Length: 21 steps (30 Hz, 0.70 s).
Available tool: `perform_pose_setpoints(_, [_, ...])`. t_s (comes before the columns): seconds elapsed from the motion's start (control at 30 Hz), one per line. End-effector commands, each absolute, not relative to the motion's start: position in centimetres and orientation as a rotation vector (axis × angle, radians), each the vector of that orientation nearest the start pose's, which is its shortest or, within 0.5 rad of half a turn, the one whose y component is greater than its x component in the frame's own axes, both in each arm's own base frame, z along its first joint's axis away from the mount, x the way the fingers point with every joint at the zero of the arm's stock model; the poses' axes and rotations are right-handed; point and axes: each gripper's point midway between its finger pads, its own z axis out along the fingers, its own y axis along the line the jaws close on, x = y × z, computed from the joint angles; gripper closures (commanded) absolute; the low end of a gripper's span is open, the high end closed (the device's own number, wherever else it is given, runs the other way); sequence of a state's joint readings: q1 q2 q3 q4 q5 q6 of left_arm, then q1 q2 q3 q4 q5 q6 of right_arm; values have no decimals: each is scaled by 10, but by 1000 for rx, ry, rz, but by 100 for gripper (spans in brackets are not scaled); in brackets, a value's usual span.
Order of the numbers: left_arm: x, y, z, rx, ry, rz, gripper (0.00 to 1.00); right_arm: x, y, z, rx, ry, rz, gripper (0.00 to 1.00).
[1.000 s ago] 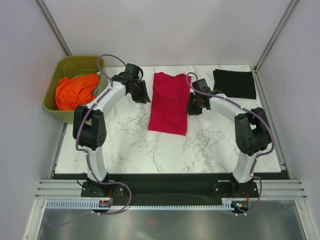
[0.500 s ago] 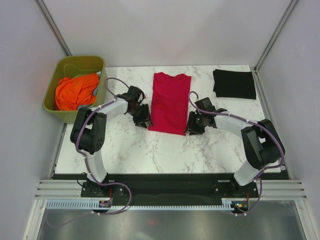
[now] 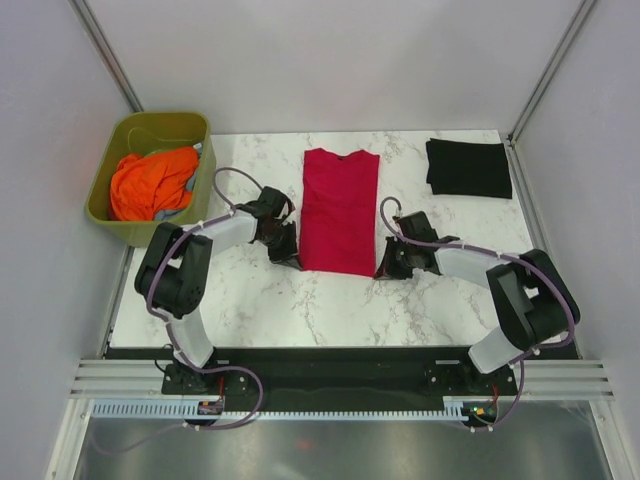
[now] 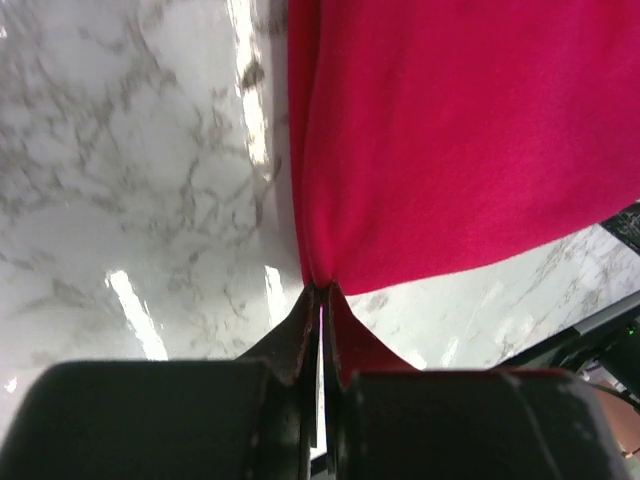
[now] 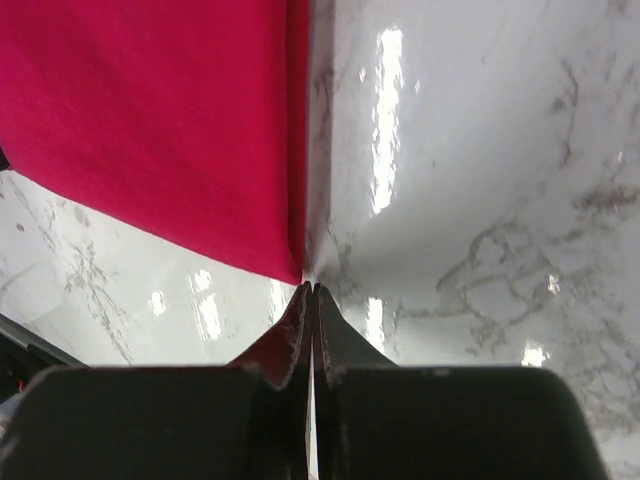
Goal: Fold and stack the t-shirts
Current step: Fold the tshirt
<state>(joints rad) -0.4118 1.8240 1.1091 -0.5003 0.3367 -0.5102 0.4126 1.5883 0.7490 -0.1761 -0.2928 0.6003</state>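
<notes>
Spread t-shirt (image 3: 340, 210) lies lengthwise mid-table (image 3: 330, 305), collar toward the far edge. Folded t-shirt (image 3: 468, 167) sits at the far right corner, well apart. Tub (image 3: 98, 200) stands off the table's far left corner, crumpled cloth (image 3: 150, 185) inside. Left gripper (image 3: 296, 264) meets the spread t-shirt's near left corner, right gripper (image 3: 381, 272) its near right corner.

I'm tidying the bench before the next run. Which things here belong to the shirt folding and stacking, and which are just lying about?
Belongs to the job: red t-shirt, flat mid-table; black t-shirt, folded at the far right corner.
Also belongs to the job: olive-green tub beside the table's far left corner; orange cloth bunched inside it, kind of garment unclear.
</notes>
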Motion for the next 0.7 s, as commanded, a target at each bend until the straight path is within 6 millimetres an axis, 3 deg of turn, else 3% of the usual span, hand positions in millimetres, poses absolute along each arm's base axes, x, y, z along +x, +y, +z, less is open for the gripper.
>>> perform_pose_setpoints(0.0, [278,-216,33,-97,2882,-680,98,264,193,28,134,2650,722,100])
perform_pose_setpoints(0.07, [269,-217,41,-97,2861,-689,98,254,188,30,138,2658,714,100])
perform_pose_setpoints(0.13, [253,-213,37,-120,2888,-687,98,242,182,26,152,2686,694,100])
perform_pose_setpoints(0.17, [249,-213,40,-130,2885,-697,92,236,179,29,157,2688,689,100])
perform_pose_setpoints(0.23, [236,-210,35,-149,2914,-706,70,228,177,33,168,2677,698,100])
perform_pose_setpoints(0.27, [234,-209,37,-148,2910,-709,45,226,176,35,175,2677,698,100])
perform_pose_setpoints(0.3, [234,-205,35,-143,2908,-682,44,225,174,37,186,2674,697,97])
perform_pose_setpoints(0.43, [257,-198,50,-139,2859,-581,45,239,177,58,178,2623,695,77])
perform_pose_setpoints(0.47, [264,-198,56,-140,2840,-574,52,245,179,62,166,2615,689,70])
perform_pose_setpoints(0.5, [282,-203,68,-140,2789,-586,56,263,185,80,143,2567,710,68])
perform_pose_setpoints(0.57, [299,-209,74,-124,2757,-600,70,284,192,82,42,2573,709,62])
perform_pose_setpoints(0.6, [318,-218,90,-96,2707,-639,74,310,199,106,-3,2513,720,62])
perform_pose_setpoints(0.63, [326,-223,82,-77,2723,-644,78,319,201,93,-62,2563,691,62])
perform_pose_setpoints(0.67, [333,-229,83,-54,2715,-662,79,330,204,95,-100,2556,690,62])
